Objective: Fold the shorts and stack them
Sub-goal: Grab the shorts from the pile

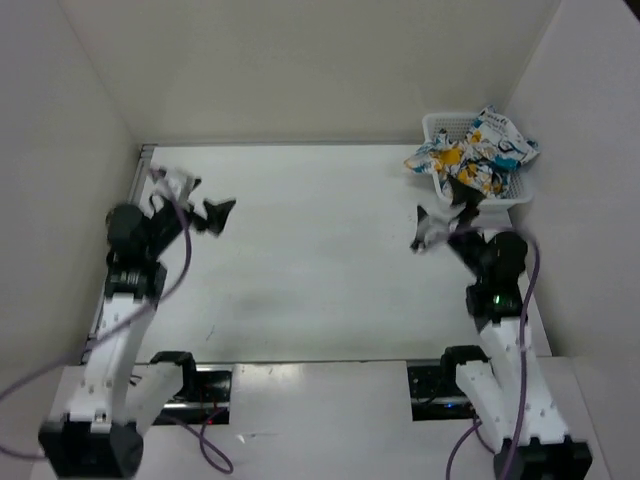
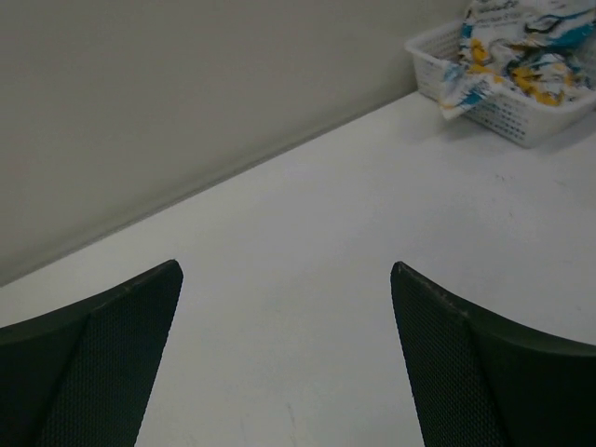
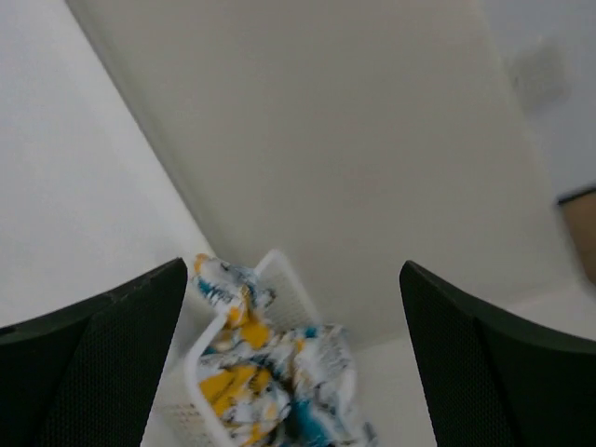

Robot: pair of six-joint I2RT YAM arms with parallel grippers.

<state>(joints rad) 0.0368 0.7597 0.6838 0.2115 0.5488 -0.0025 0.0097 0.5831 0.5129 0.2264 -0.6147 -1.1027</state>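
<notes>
**Both hands open and empty, shorts heaped in the basket**

Your left hand [image 1: 200, 213] hangs with its fingers spread wide and nothing between them. Its wrist camera shows only bare tabletop [image 2: 372, 186] under and ahead of the fingers. In that view the shorts [image 2: 507, 56] lie well away, far ahead and off to the right of this hand.

Your right hand [image 1: 441, 228] is spread just as wide and is also empty. From above, the shorts sit just beyond its fingertips. They are bunched in the white basket [image 1: 440, 125], and one crumpled end spills over the rim towards the left hand's side.

The right wrist camera shows something the overhead view does not: this hand is tilted upward. It looks mostly at the wall, and the basket and the printed fabric sit low between its fingers. That view is blurred, so you cannot tell from it how the fabric is folded.
</notes>
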